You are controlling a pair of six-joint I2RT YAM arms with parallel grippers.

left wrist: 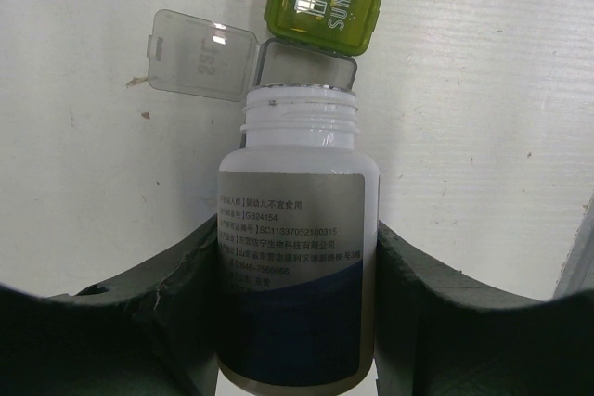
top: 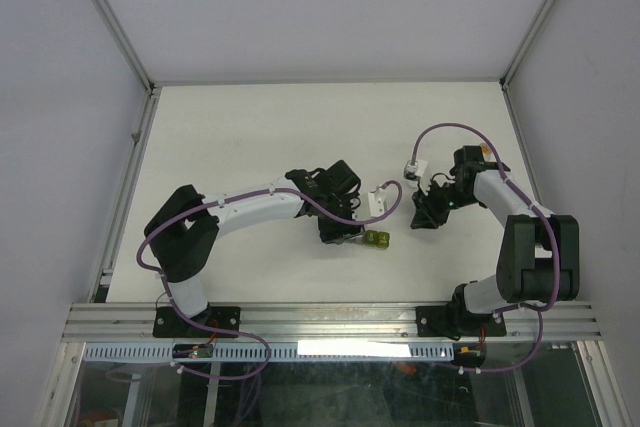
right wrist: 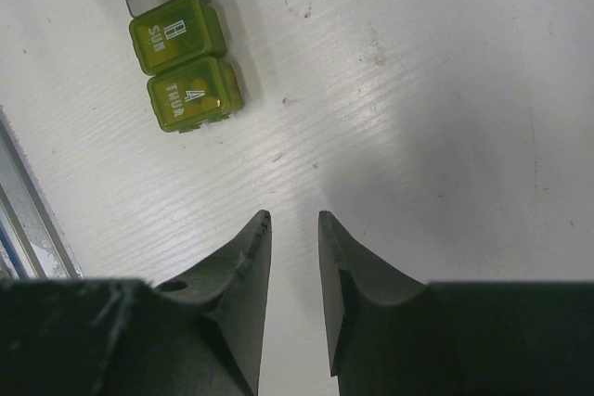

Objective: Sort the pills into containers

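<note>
Centrally, the left gripper is clamped on an uncapped white pill bottle with a grey-and-blue label, one finger on each side. The bottle's open mouth sits just at a grey compartment whose clear lid is flipped open. This compartment belongs to the containers, a strip lying near mid-table between the two grippers. Beyond it comes a yellow-green cube marked SUN. To the right, the right gripper hangs over the bare white table, its fingers narrowly parted and holding nothing.
</note>
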